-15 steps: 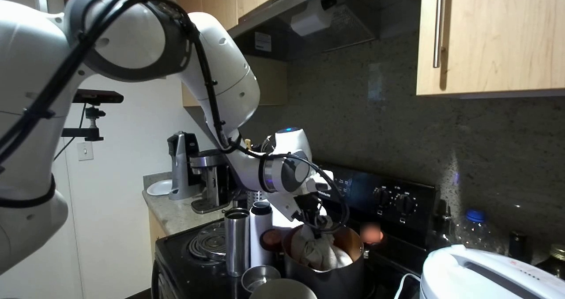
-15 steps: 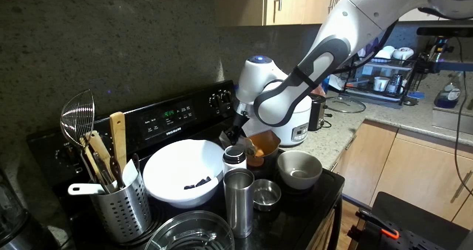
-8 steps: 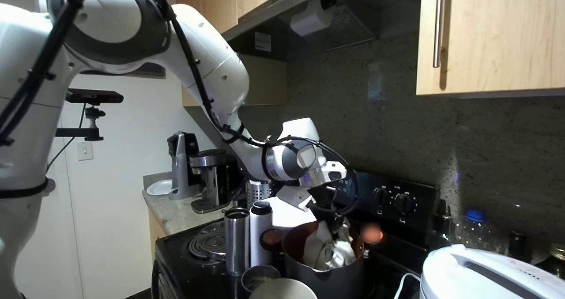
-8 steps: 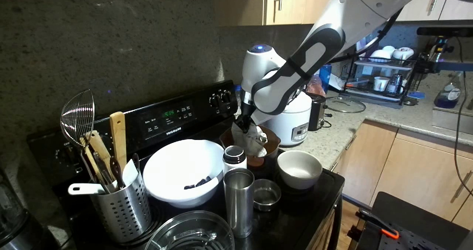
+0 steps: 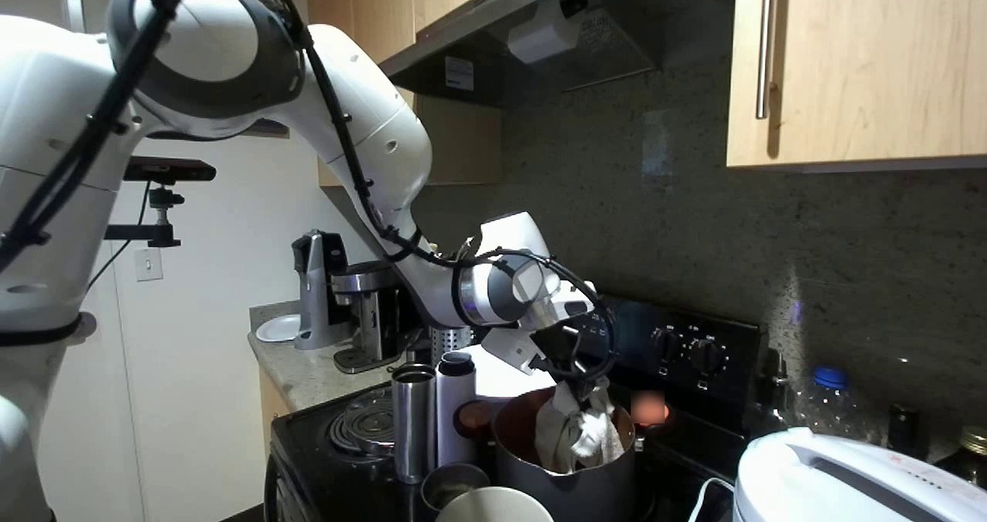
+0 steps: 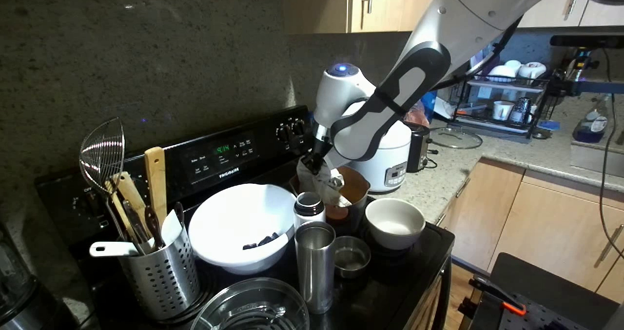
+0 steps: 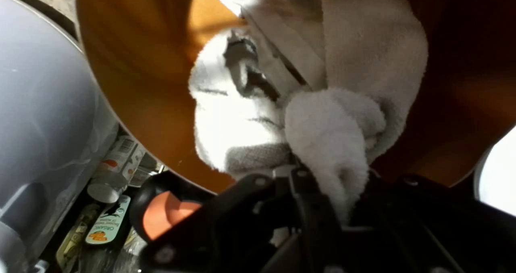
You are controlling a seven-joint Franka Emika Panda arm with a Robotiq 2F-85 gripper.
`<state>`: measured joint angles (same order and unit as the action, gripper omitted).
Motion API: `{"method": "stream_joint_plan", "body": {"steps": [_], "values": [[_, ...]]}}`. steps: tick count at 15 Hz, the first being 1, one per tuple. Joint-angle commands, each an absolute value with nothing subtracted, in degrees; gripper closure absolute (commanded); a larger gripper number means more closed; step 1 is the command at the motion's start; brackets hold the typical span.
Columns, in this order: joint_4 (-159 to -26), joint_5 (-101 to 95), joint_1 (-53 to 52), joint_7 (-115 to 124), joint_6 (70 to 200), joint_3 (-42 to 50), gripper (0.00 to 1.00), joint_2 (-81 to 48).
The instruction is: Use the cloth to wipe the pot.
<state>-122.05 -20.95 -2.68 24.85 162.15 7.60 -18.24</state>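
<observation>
- Step: looks like wiping the inside of the pot; how much is done, the views aren't telling.
- Hand is pinching a fold of the cloth; the rest is hanging bunched inside the pot. Whether it's pressing on the inner wall: can't tell.
- Pot is standing upright on the stovetop.
- Next move: likely calling for getting the cloth bearing firmly on the inner wall, then sweeping round, pinch tight, side load light.
- Room: wrist view is showing the inner wall left and right of the cloth, so inside strokes seem to be having space. Rim is limiting the swing; hand could be knocking it.
- Edges: in an exterior view, white flask is standing on the near side, close to the pot; big white bowl is sitting left, pale bowl right, rice cooker far right.
- Risk: pushing too hard may be sliding the pot into the white flask.
</observation>
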Motion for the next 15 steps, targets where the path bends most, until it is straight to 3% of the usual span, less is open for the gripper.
{"method": "stream_joint_plan", "body": {"steps": [1, 7, 15], "values": [[-123.91, -17.54, -4.6, 24.4, 165.88, 8.54, 0.93, -18.17], [-124.97, -2.66, -1.31, 13.87, 160.11, 1.74, 0.93, -16.36], [-122.8, -20.46, -6.41, 20.46, 145.47, 9.82, 0.94, -14.71]]}}
